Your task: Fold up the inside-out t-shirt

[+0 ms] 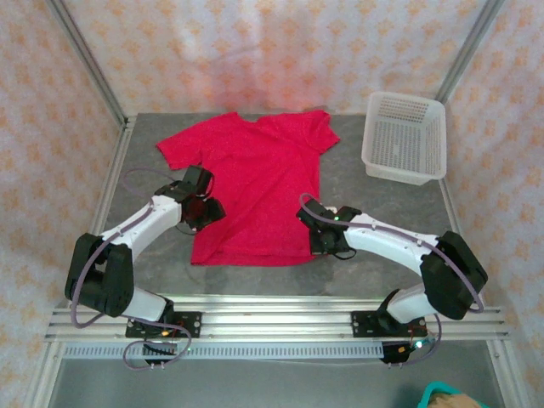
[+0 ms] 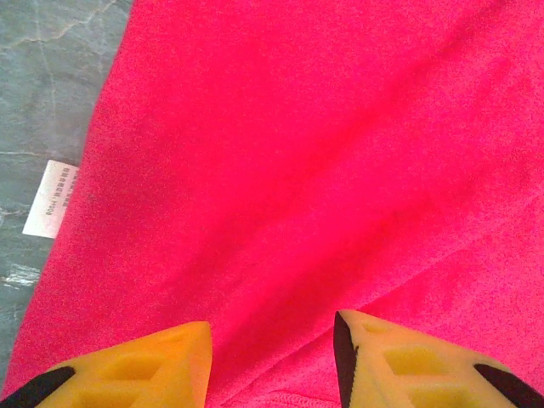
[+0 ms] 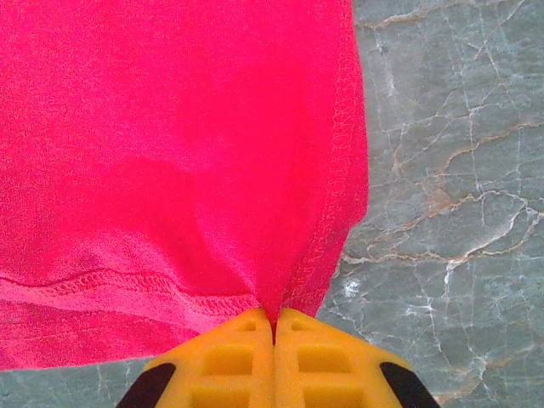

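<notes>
The right hand [image 3: 274, 321] is shut tight on a hem corner of the shirt [image 1: 255, 183]. The left hand [image 2: 272, 323] is open over the shirt. The basket [image 1: 398, 167] sits apart on the tabletop [image 1: 382, 212].

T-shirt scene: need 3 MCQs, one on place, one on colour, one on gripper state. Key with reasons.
1. Where does the white mesh basket sit?
A) far right of the table
B) near left corner
C) near edge, middle

2. What colour is the label sticking out at the edge of the t-shirt?
A) black
B) white
C) blue

3. The right gripper is:
A) open over bare stone
B) holding the basket
C) shut on the t-shirt

Key:
1 A: the top view shows it at the far right, apart from the t-shirt.
2 B: the left wrist view shows a white tag with printing.
3 C: its fingers meet with red fabric pinched between them.
</notes>
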You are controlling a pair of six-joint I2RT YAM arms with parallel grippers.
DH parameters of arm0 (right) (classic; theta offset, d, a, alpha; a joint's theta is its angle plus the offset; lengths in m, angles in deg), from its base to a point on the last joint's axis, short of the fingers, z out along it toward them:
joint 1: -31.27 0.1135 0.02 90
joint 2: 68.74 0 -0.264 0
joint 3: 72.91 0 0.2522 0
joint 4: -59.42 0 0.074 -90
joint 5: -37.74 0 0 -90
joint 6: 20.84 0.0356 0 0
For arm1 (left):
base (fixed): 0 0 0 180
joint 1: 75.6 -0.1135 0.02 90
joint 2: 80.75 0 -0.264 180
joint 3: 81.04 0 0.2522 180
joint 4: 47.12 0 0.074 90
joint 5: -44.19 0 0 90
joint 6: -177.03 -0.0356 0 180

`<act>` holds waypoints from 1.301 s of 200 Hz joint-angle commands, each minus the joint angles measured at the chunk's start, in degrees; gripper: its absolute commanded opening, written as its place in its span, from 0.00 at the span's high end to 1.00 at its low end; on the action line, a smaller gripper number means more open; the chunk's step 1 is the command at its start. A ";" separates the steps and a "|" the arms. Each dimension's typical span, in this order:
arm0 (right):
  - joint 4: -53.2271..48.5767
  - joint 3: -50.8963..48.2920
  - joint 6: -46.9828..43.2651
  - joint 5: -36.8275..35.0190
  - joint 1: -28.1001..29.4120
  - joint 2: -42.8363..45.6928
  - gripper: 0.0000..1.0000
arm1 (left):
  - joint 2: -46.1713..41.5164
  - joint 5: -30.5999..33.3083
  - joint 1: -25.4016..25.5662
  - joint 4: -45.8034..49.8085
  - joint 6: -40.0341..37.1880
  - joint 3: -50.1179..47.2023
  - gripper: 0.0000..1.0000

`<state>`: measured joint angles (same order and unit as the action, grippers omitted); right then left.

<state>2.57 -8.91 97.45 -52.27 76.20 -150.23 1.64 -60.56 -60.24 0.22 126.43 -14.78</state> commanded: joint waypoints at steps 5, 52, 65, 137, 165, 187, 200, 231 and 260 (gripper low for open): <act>-4.12 2.89 -0.77 0.38 -0.28 0.14 0.96 | -0.38 0.98 2.18 2.01 -3.89 3.00 0.55; -2.50 4.05 1.21 8.84 -5.97 4.35 0.98 | -5.50 0.15 12.01 -3.68 -17.20 2.25 0.45; 0.84 2.52 2.40 12.89 -8.95 5.50 0.99 | -7.07 0.08 16.33 -8.48 -21.71 0.40 0.40; 5.02 0.74 2.73 18.88 -14.27 6.60 0.99 | -1.16 -0.04 27.30 -16.28 -46.85 -1.10 0.31; 5.29 -2.14 3.13 18.65 -14.30 8.74 0.99 | 2.14 5.25 29.91 -10.07 -51.14 0.59 0.34; 5.21 -4.15 2.83 17.94 -14.51 9.75 0.98 | 3.01 9.04 31.63 -6.42 -52.86 0.90 0.34; 5.12 -4.73 2.49 17.94 -14.82 9.74 0.98 | 4.13 11.05 32.42 -5.94 -53.60 0.76 0.34; 4.74 -4.77 1.85 17.79 -15.04 9.91 0.98 | 7.59 13.42 35.20 -8.94 -54.53 0.62 0.34; 4.56 -4.74 1.59 17.72 -15.13 10.30 0.98 | 8.94 14.16 35.97 -13.51 -55.49 0.28 0.33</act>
<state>7.99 -13.22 99.90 -33.95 61.42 -141.60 10.01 -49.56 -24.88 -9.52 73.42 -15.22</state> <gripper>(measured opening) 0.061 0.667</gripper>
